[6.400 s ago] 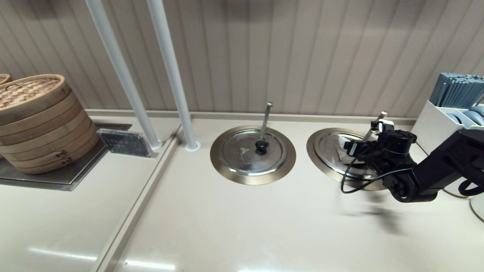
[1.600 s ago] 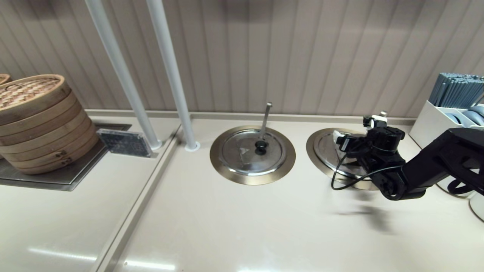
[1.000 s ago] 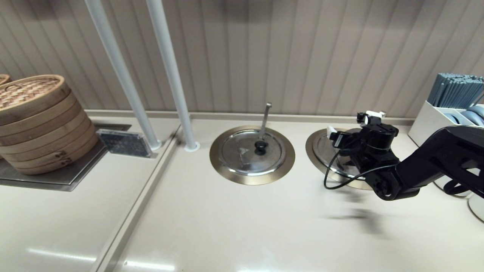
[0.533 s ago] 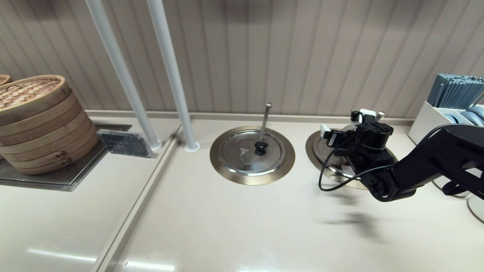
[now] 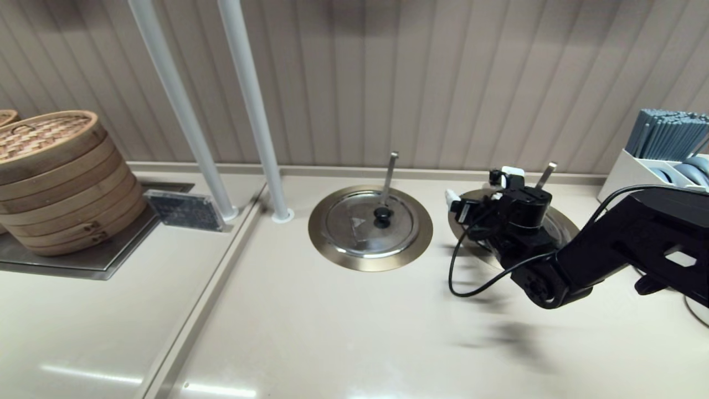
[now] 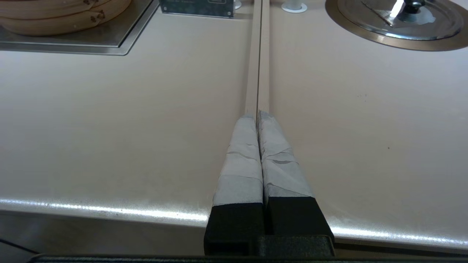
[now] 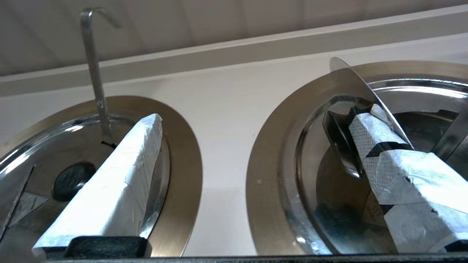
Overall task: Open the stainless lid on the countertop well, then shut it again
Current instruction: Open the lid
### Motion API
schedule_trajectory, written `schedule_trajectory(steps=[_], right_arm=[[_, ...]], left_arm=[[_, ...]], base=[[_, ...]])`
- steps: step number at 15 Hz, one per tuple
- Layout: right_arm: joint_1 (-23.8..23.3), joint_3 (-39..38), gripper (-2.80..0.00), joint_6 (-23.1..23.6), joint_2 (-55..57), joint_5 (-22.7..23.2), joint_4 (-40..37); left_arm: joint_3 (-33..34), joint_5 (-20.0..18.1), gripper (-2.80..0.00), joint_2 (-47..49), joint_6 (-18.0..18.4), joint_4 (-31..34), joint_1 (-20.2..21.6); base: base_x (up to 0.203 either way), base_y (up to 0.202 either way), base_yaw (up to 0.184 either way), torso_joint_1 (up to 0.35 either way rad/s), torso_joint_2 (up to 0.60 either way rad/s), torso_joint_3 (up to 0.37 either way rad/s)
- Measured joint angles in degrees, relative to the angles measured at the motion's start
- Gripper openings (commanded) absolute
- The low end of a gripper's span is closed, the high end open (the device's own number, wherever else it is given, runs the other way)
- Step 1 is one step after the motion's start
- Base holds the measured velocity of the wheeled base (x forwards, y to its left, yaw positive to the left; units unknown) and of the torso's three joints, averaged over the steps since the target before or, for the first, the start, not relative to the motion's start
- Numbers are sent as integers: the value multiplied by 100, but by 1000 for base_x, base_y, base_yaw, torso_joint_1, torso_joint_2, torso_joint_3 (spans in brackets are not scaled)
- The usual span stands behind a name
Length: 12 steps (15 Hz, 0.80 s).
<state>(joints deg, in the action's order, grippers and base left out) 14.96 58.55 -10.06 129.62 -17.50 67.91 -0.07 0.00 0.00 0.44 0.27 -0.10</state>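
r gripper (image 5: 481,187) jaws wide apart, one finger (image 7: 380,146) touching tipped-up stainless lid (image 7: 365,91) over countertop well (image 7: 278,160). opening step, i think; next needs lid put back flat.

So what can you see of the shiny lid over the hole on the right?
The lid is thin, round, shiny steel. It is tipped up on its edge over the well, not lying flat, so the dark inside shows. One taped finger of the right gripper, spread wide open, rests against it. I cannot pick out its knob for sure. The left gripper is parked far off, shut.
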Motion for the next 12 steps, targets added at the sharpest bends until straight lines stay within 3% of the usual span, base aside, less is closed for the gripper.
schedule_trajectory(steps=[12], right_arm=[[849,-1150,0,17,-650,-178,33]], left_arm=[[0,-1,-280,0,0,0,0]], base=[[0,0,0,0,0,0]])
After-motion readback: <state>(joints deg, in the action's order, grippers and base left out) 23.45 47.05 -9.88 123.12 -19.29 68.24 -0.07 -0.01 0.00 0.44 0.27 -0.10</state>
